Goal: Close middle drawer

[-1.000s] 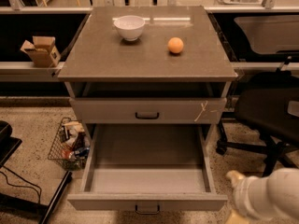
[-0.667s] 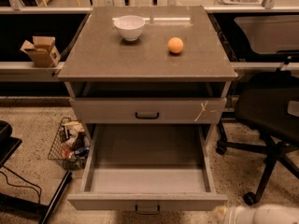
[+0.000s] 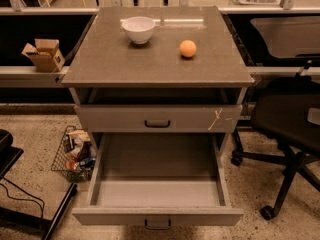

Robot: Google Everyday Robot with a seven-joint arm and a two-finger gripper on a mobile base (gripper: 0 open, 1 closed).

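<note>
Camera view shows me the middle drawer (image 3: 157, 196) pulled out toward the lens, sliding front-to-back; my end effector is out of frame, so I cannot tell its state.

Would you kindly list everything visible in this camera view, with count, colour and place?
wide grey middle drawer with small dark pull handle: one, grey, pulled open, bottom centre
drawer front with pale cross-shaped mark: one, grey, above it
flat cabinet top: one, grey, centre
round white bowl: one, white, rear left of top
round orange fruit: one, orange, right of bowl
open cardboard box: one, brown, left ledge
wire basket of packets: one, dark, floor left
office chair: one, black, right
end effector: not in view
</note>
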